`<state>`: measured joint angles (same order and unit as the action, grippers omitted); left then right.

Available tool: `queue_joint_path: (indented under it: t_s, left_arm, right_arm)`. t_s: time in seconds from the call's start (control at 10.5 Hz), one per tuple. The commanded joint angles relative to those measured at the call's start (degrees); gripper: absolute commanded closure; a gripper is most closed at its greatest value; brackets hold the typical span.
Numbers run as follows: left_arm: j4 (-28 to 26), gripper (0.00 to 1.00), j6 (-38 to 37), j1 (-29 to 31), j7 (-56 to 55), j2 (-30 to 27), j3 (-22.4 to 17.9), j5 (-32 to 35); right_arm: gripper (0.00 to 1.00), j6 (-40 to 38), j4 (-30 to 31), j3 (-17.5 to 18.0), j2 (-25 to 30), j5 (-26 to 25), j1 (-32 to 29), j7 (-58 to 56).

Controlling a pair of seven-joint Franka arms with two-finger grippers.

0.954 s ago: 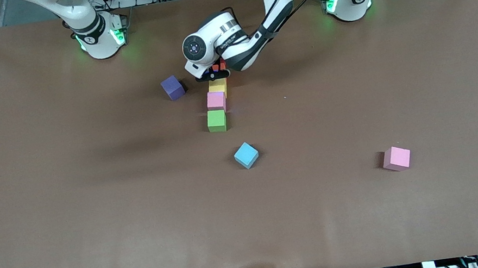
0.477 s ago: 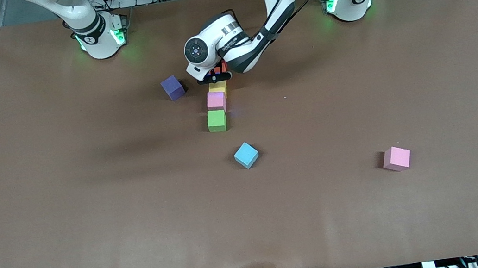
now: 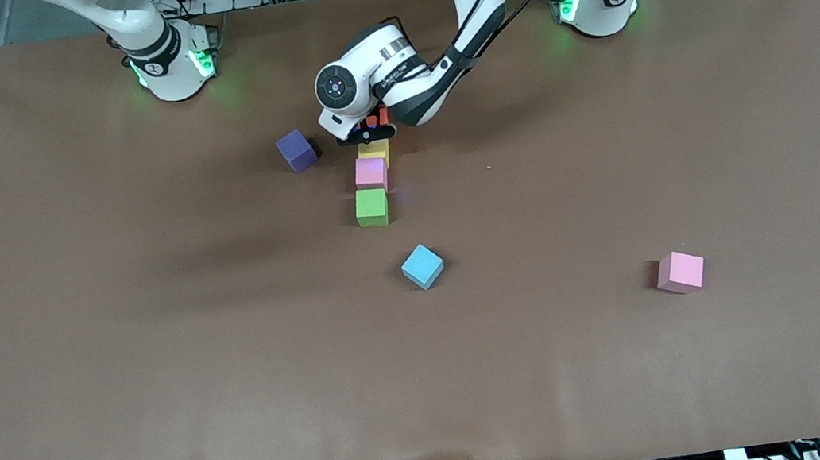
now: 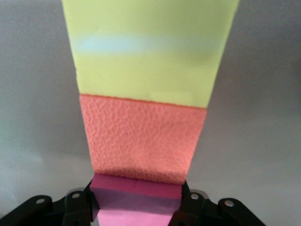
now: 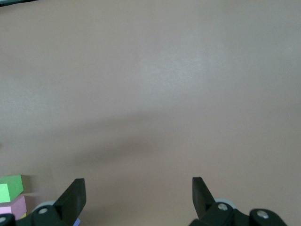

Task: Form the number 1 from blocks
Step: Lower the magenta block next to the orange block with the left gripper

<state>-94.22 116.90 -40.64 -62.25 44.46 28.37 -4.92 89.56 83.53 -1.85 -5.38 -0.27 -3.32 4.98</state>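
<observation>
At the head of the column, farthest from the front camera, your left gripper (image 3: 366,135) sits low over the line. In the left wrist view its fingers (image 4: 89,203) press on both sides of a block that reads reddish there; call it the red block (image 4: 136,189). It touches the orange block (image 4: 143,141), which touches the yellow block (image 3: 374,150).

Over the last second the left wrist crept a shade toward the front camera; no block shifted. I'd judge you're settling this piece, not carrying it.

The stroke runs on through a pink block (image 3: 371,173) to the green block (image 3: 371,206). It looks straight.

Loose ones remain: the purple block (image 3: 297,150) beside the column's head, toward the right arm's end, the blue block (image 3: 422,266) nearer the camera than green, and a second pink block (image 3: 680,272) well apart, toward the left arm's end.

Your right gripper (image 5: 138,188) waits over bare table (image 5: 155,70), spread wide and empty.
</observation>
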Motion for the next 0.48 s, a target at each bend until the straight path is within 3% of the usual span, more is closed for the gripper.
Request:
queue_joint_path:
  t_s: [0.0, 0.38]
  left_arm:
    - [0.71, 1.0, -0.01, -0.75, 0.37, 0.19, -1.12, -0.53]
    - [1.5, 1.0, -0.01, -0.93, 0.37, 0.72, -1.57, -0.53]
  right_arm:
    - [0.0, 0.44, 0.4, 0.8, 0.55, 0.45, -1.17, 0.55]
    - [0.0, 1.32, 0.4, 0.8, 0.55, 0.36, -1.25, 0.47]
